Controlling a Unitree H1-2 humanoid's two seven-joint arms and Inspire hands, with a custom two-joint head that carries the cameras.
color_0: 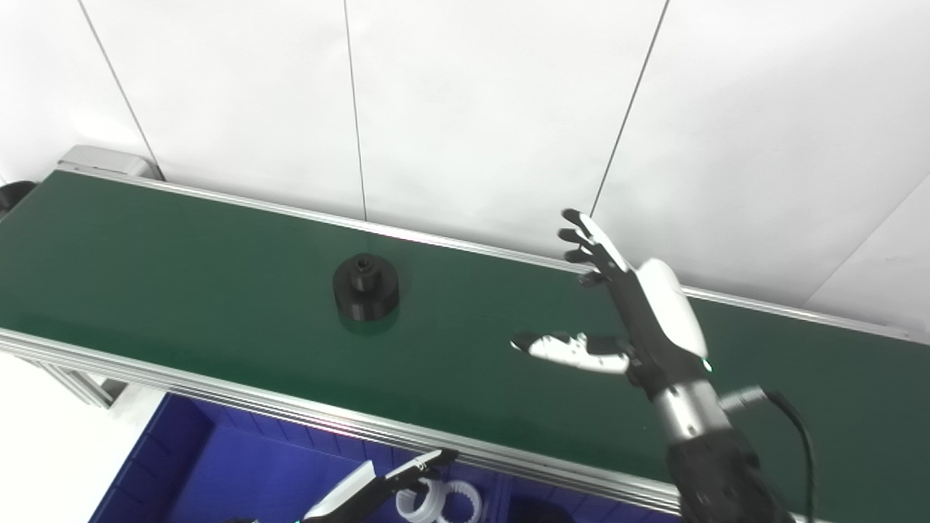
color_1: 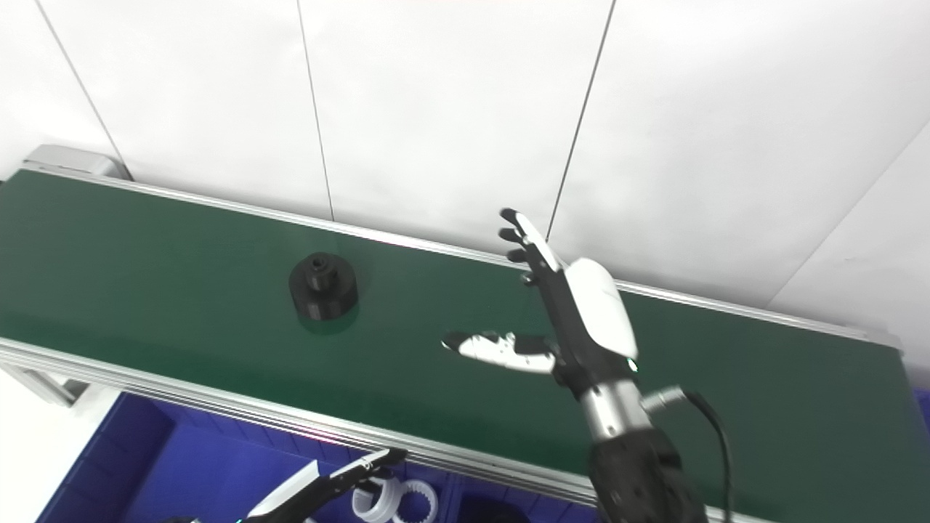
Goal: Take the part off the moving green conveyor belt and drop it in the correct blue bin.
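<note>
One black part [color_0: 365, 288], a round stepped piece with a smaller collar on top, stands upright on the green conveyor belt [color_0: 182, 269], left of the belt's middle and clear of both hands. One right hand [color_0: 639, 312] hangs over the belt, well to the right of the part; its fingers [color_0: 585, 236] are stretched out and slightly apart, its thumb [color_0: 563, 347] points toward the part, and it holds nothing. One left hand [color_1: 320, 490] shows only partly at the bottom edge, below the belt's near rail and over the blue bin [color_0: 174, 457]; the visible fingers are extended, but whether they are apart or together cannot be told. Two white toothed rings [color_0: 439, 503] lie side by side in the bin, just beside the left hand's fingertips. One dark object sits in the adjoining compartment to the right, too cropped to identify. White wall panels [color_0: 472, 109] rise behind the belt.
</note>
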